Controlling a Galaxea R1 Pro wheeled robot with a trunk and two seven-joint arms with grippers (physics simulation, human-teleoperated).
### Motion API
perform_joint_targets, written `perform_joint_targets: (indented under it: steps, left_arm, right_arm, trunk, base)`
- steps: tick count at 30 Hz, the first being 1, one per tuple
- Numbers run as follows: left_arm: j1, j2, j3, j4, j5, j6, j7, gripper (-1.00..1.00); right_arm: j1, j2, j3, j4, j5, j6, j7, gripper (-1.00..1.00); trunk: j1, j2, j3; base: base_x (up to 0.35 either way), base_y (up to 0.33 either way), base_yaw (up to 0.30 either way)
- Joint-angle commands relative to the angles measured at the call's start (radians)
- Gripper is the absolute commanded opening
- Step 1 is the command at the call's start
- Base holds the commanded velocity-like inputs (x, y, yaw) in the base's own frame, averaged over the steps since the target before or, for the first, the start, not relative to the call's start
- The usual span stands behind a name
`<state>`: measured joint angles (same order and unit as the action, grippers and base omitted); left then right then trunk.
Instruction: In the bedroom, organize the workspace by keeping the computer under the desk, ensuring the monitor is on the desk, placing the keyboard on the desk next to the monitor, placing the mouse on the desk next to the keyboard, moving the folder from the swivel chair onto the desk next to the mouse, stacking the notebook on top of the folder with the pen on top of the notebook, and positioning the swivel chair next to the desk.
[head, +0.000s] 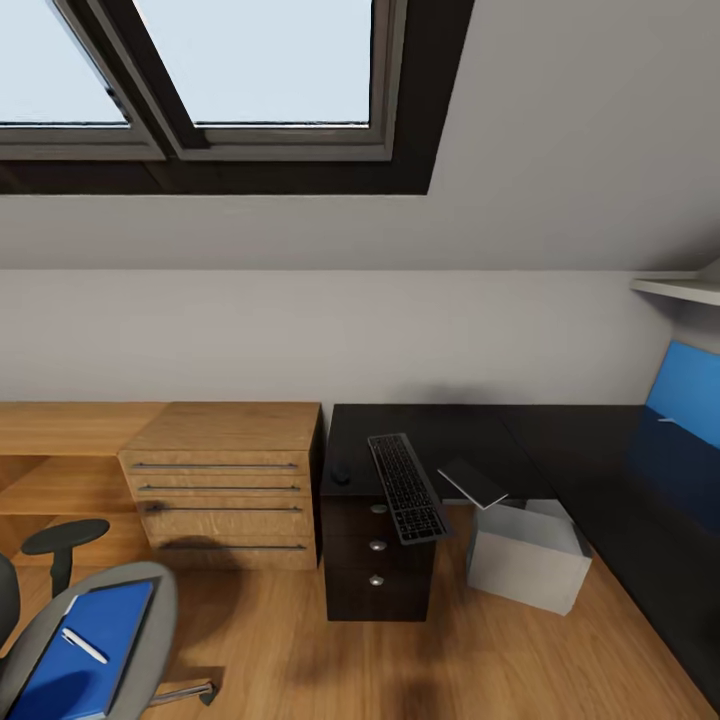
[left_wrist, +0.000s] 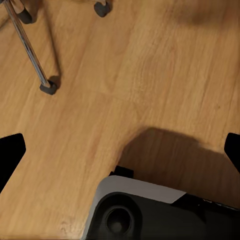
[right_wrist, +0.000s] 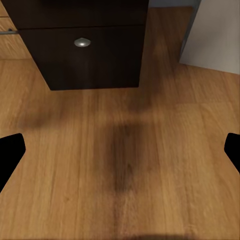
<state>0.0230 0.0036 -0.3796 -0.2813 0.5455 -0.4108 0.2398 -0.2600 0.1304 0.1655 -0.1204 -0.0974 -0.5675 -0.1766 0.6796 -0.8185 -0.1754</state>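
Observation:
The black desk (head: 440, 425) stands against the wall with its blue back panel (head: 685, 390) at the right. On it lies the keyboard (head: 405, 487), its near end past the front edge above the drawers (head: 377, 560). The mouse (head: 342, 476) sits left of it and the notebook (head: 472, 482) right of it at the desk's edge. The computer (head: 528, 555) stands on the floor under the desk. At the lower left, the swivel chair (head: 150, 610) carries the folder (head: 60, 680) with the pen (head: 83, 645) on it. The monitor is out of view. My left gripper (left_wrist: 120, 155) and right gripper (right_wrist: 120, 155) hang open over the floor.
A light-wood drawer chest (head: 225, 485) stands left of the desk. In the left wrist view, a chair leg with a castor (left_wrist: 48, 87) and my own base (left_wrist: 150, 210) show on the wood floor. The right wrist view faces a desk drawer knob (right_wrist: 82, 42) and the computer's corner (right_wrist: 215, 35).

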Motion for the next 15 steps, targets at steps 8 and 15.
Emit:
perform_joint_targets:
  steps: [8, 15]
  left_arm:
    - [0.000, -0.010, -0.010, -0.001, -0.003, 0.036, -0.002, 1.00]
    - [0.000, -0.001, -0.004, -0.017, 0.001, 0.006, -0.003, 1.00]
  right_arm:
    - [-0.001, 0.000, 0.008, 0.001, -0.010, -0.003, -0.004, 1.00]
    - [-0.001, 0.000, 0.007, 0.001, -0.011, -0.003, -0.004, 1.00]
  trunk:
    - [0.031, -0.057, -0.026]
    - [0.058, -0.106, -0.048]
  base:
    - [0.000, 0.000, 0.000]
    - [0.000, 0.000, 0.000]
